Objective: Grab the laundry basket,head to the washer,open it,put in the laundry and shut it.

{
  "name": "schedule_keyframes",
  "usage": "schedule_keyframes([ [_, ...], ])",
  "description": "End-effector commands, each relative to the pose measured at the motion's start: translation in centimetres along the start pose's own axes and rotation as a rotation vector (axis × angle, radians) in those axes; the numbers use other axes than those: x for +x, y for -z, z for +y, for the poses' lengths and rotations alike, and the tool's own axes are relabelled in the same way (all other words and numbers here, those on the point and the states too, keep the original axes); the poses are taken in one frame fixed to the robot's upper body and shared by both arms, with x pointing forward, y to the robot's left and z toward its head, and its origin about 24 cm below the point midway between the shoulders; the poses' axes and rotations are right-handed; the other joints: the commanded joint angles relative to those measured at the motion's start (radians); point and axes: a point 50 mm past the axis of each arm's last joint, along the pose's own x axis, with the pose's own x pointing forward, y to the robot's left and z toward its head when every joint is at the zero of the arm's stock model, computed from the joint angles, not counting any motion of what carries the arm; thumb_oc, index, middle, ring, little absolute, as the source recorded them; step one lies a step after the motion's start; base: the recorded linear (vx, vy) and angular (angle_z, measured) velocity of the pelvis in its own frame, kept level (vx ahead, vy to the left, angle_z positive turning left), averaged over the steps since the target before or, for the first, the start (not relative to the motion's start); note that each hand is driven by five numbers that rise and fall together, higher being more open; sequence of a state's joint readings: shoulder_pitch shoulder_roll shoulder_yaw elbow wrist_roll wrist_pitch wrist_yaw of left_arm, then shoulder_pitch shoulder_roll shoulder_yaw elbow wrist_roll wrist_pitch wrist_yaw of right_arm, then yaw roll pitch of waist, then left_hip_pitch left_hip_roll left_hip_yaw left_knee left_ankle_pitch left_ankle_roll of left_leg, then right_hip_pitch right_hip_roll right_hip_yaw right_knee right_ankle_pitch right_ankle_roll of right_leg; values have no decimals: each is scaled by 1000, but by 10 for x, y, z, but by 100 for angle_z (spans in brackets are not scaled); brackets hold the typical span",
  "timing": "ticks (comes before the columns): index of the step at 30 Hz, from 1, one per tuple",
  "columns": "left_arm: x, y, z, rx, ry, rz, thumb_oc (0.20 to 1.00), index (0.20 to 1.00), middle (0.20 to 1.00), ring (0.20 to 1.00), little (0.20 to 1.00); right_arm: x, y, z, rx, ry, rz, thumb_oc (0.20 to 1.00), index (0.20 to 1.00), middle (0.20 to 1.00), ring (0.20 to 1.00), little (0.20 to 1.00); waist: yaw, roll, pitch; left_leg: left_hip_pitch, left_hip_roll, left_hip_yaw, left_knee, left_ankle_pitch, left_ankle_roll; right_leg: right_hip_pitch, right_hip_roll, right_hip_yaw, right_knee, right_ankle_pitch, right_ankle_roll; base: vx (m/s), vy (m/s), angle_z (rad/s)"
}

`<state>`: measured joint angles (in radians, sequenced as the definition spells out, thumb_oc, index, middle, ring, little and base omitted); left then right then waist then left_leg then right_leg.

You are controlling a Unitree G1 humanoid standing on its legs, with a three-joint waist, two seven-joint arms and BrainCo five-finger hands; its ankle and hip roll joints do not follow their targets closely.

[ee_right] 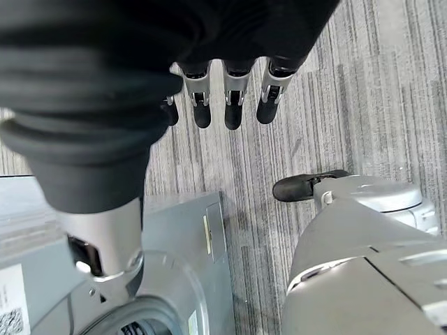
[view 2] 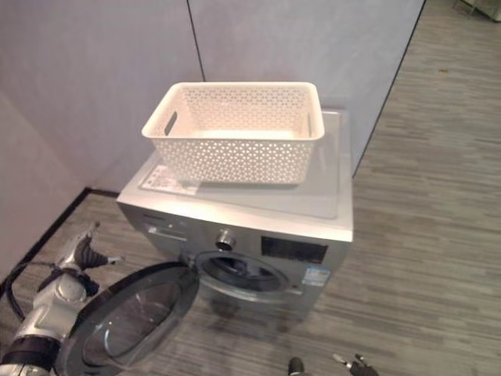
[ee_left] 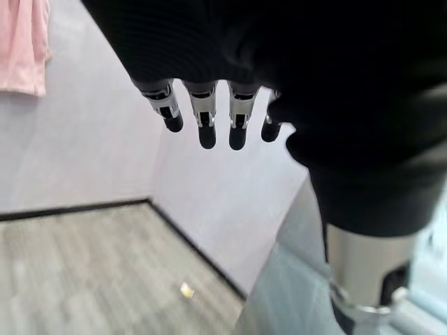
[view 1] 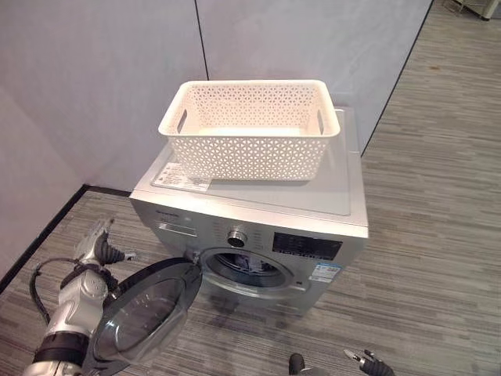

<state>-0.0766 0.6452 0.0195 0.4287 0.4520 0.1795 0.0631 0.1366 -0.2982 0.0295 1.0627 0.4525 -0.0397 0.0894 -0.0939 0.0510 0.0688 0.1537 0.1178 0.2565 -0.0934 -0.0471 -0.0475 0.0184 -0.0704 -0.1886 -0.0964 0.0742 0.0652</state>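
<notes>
The laundry basket [view 1: 250, 129] sat empty-looking atop the washer [view 1: 258, 219], whose door [view 1: 145, 317] hung wide open, so with the left hand [view 1: 100, 249] beside the door, fingers relaxed and empty like the right hand's [ee_right: 223, 98], shutting it seemed next.

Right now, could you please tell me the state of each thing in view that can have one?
Washer: upright, basket on its top.
Door: swung wide open to the robot's left.
Drum: exposed; contents too dark to tell.
Basket: upright on the washer, looks empty.
Left hand: open, holding nothing, beside the door.
Right hand: open, holding nothing, high over the floor.
</notes>
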Motion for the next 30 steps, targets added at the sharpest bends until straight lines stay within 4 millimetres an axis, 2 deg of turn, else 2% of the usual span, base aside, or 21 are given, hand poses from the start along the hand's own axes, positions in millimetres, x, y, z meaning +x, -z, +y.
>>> schedule_keyframes([
  [1, 15, 11, 37, 104, -64, 87, 1000, 1000, 1000, 1000, 1000, 3, -4, 2, -36, -16, 16, 1000, 1000, 1000, 1000, 1000, -19, -72, 3, 24, 19, 31, 7, -52, -26, 18, -62, -7, 9, -68, 71, 0, 0, 0],
  [4, 17, 19, 32, 115, -17, 142, 1000, 1000, 1000, 1000, 1000, 3, -6, 1, -49, -21, 18, 1000, 1000, 1000, 1000, 1000, -21, -76, 13, 12, 24, 32, 6, -49, -26, 7, -58, -6, 9, -68, 68, -24, -13, 0],
  [5, 12, 40, 14, 97, 38, 235, 1000, 1000, 1000, 1000, 1000, 4, -13, 3, -59, -34, 2, 1000, 1000, 1000, 1000, 1000, -21, -82, 41, -8, 31, 34, 8, -47, -27, -12, -52, 0, 9, -66, 66, -71, -31, -1],
  [6, 12, 40, 14, 97, 37, 235, 1000, 1000, 1000, 1000, 1000, 4, -14, 4, -59, -35, 1, 1000, 1000, 1000, 1000, 1000, -21, -83, 40, -11, 30, 35, 6, -43, -27, -16, -53, 1, 9, -63, 65, -120, -39, -12],
  [10, 1, 77, -33, -59, 133, 432, 1000, 1000, 1000, 1000, 1000, 5, -40, 6, -90, -52, -98, 1000, 1000, 1000, 1000, 1000, -41, -91, 74, -60, 36, 56, 13, -24, -31, -79, -45, 27, 9, -42, 66, -91, 1, -14],
  [12, -6, 88, -55, -208, 205, 549, 1000, 1000, 1000, 1000, 1000, 4, -60, -7, -120, -9, -161, 1000, 1000, 1000, 1000, 1000, -65, -90, 79, -89, 37, 67, 23, -12, -35, -121, -39, 48, 9, -23, 70, -52, 36, -21],
  [13, -5, 88, -55, -208, 205, 548, 1000, 1000, 1000, 1000, 1000, 4, -60, -7, -120, -9, -161, 1000, 1000, 1000, 1000, 1000, -65, -89, 79, -90, 37, 67, 23, -12, -35, -121, -39, 48, 9, -23, 70, -18, 31, -21],
  [14, -8, 89, -61, -246, 231, 564, 1000, 1000, 1000, 1000, 1000, 3, -65, -12, -128, 5, -172, 1000, 1000, 1000, 1000, 1000, -69, -87, 80, -97, 39, 69, 25, -10, -35, -129, -38, 50, 9, -20, 70, -12, 36, -23],
  [15, -15, 87, -78, -317, 295, 587, 1000, 1000, 1000, 1000, 1000, 2, -74, -20, -135, 34, -191, 1000, 1000, 1000, 1000, 1000, -73, -81, 86, -111, 39, 67, 30, -6, -34, -144, -36, 53, 9, -15, 69, -12, 36, -16],
  [16, -15, 87, -78, -317, 295, 587, 1000, 1000, 1000, 1000, 1000, 2, -74, -20, -135, 34, -191, 1000, 1000, 1000, 1000, 1000, -73, -81, 86, -112, 39, 67, 31, -6, -34, -144, -36, 52, 9, -15, 69, -14, 32, -7],
  [17, -19, 86, -88, -354, 324, 593, 1000, 1000, 1000, 1000, 1000, 2, -78, -23, -138, 47, -201, 1000, 1000, 1000, 1000, 1000, -74, -77, 89, -115, 39, 64, 32, -4, -34, -149, -35, 54, 9, -13, 68, -1, 23, -4],
  [18, -29, 77, -115, -402, 416, 582, 1000, 1000, 1000, 1000, 1000, 1, -85, -29, -140, 72, -213, 1000, 1000, 1000, 1000, 1000, -74, -67, 93, -122, 38, 61, 33, -1, -34, -155, -36, 53, 9, -14, 66, -1, 23, -6],
  [19, -29, 77, -115, -402, 416, 582, 1000, 1000, 1000, 1000, 1000, 1, -85, -29, -140, 72, -213, 1000, 1000, 1000, 1000, 1000, -74, -67, 93, -122, 38, 61, 33, -1, -34, -155, -35, 53, 9, -14, 66, 5, 20, -6],
  [20, -37, 72, -130, -393, 473, 569, 1000, 1000, 1000, 1000, 1000, 1, -88, -32, -142, 83, -221, 1000, 1000, 1000, 1000, 1000, -73, -62, 95, -126, 37, 59, 34, 0, -34, -157, -36, 53, 9, -14, 65, 0, 0, 0],
  [21, -44, 61, -148, -391, 550, 516, 1000, 1000, 1000, 1000, 1000, -1, -96, -40, -140, 106, -238, 1000, 1000, 1000, 1000, 1000, -69, -50, 96, -131, 37, 56, 39, 0, -34, -157, -37, 52, 9, -15, 62, 0, 0, 0],
  [22, -44, 61, -148, -391, 550, 516, 1000, 1000, 1000, 1000, 1000, -1, -96, -40, -140, 106, -238, 1000, 1000, 1000, 1000, 1000, -69, -50, 96, -131, 37, 56, 39, 0, -34, -157, -37, 52, 9, -15, 62, 42, -5, 6],
  [24, -58, 49, -167, -417, 636, 431, 1000, 1000, 1000, 1000, 1000, -2, -99, -42, -122, 112, -255, 1000, 1000, 1000, 1000, 1000, -63, -35, 95, -128, 36, 50, 42, -1, -33, -149, -39, 49, 9, -19, 58, 76, -23, 6],
  [25, -76, 39, -180, -436, 729, 331, 1000, 1000, 1000, 1000, 1000, -3, -100, -43, -103, 111, -272, 1000, 1000, 1000, 1000, 1000, -55, -19, 89, -116, 38, 45, 41, -4, -32, -135, -37, 45, 10, -29, 55, 91, -33, 1],
  [26, -76, 39, -180, -436, 730, 332, 1000, 1000, 1000, 1000, 1000, -3, -100, -43, -103, 111, -272, 1000, 1000, 1000, 1000, 1000, -55, -19, 88, -116, 38, 45, 41, -4, -33, -135, -37, 45, 10, -29, 55, 113, -43, 0],
  [30, -109, 32, -194, -466, 893, 238, 1000, 1000, 1000, 1000, 1000, -4, -102, -46, -72, 113, -282, 1000, 1000, 1000, 1000, 1000, -43, 4, 70, -79, 44, 43, 35, -6, -34, -95, -32, 37, 9, -47, 48, 102, -57, 15],
])
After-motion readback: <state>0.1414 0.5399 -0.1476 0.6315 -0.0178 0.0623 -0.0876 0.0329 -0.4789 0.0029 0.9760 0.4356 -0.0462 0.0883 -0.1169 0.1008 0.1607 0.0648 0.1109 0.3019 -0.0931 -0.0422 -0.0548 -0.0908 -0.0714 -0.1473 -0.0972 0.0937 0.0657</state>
